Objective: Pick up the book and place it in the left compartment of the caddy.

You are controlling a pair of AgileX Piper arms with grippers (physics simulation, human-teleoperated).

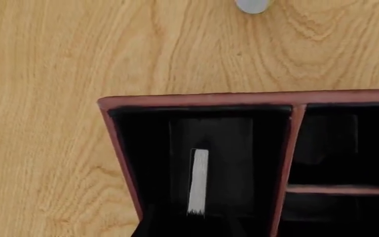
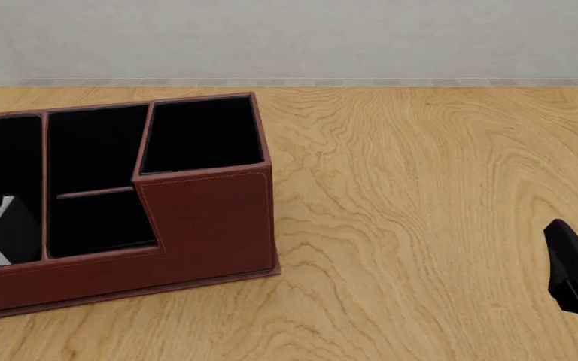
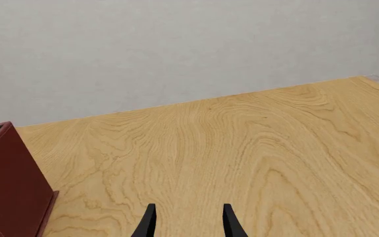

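The book (image 1: 199,181) stands on edge inside the left compartment (image 1: 143,148) of the caddy (image 2: 208,218), which sits toward the worktop's (image 2: 420,188) left edge; its pale page edge faces up. Whether the left gripper's jaws are clamped on it or apart, I cannot tell. To finish cleanly, part the jaws fully, then lift straight up, clear of the low wall, so the book does not tip. The right gripper (image 3: 186,222) idles near the right edge, jaws apart.

Matte black pincers
The right pincer (image 3: 186,219) showed two slim, pointed black fingers (image 3: 148,222); its housing looked angular, black.
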